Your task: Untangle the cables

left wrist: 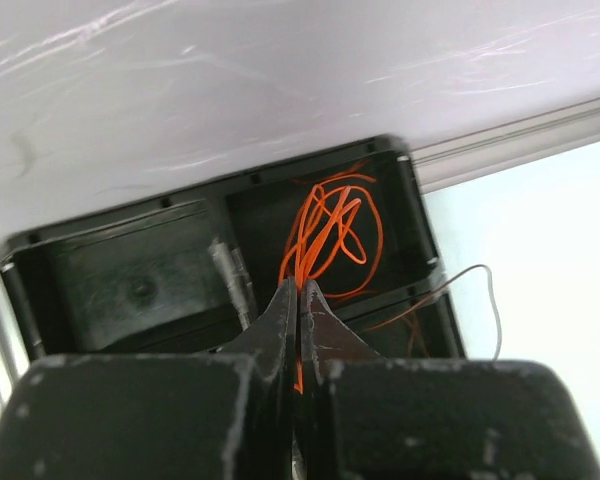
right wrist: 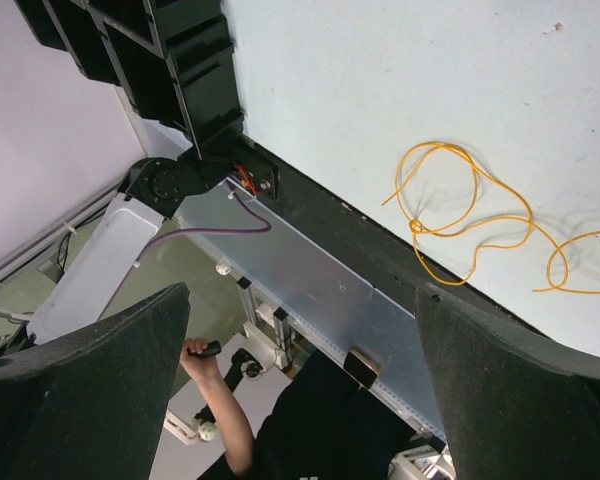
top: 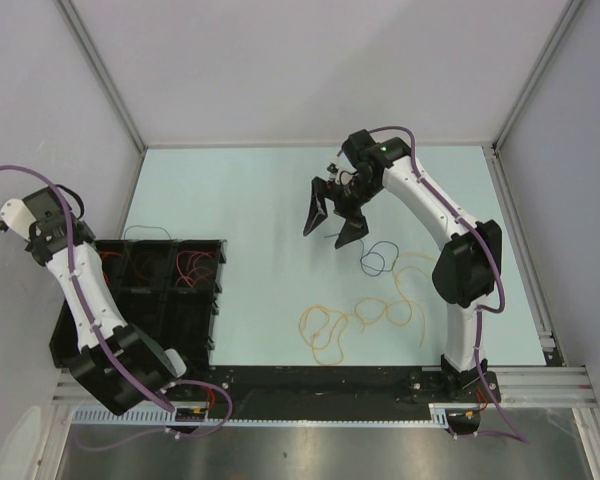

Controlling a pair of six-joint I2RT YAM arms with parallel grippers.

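Note:
My left gripper (left wrist: 298,285) is shut on a red-orange cable (left wrist: 330,225). A strand shows between its jaws, and the loops hang into a compartment of the black bin (left wrist: 130,280). In the top view the left gripper (top: 52,232) is over the bin's far left end. My right gripper (top: 335,222) is open and empty, held above the table's middle. A dark blue cable (top: 373,262) and a looped yellow-orange cable (top: 360,315) lie on the table near it. The right wrist view (right wrist: 300,295) shows the yellow-orange cable (right wrist: 460,215) too.
The black bin (top: 205,330) with several compartments stands at the table's left; red wire (top: 190,265) lies in it. A thin dark wire (top: 145,232) arches over its far edge. White walls close in the back and sides. A metal rail (top: 330,385) runs along the near edge.

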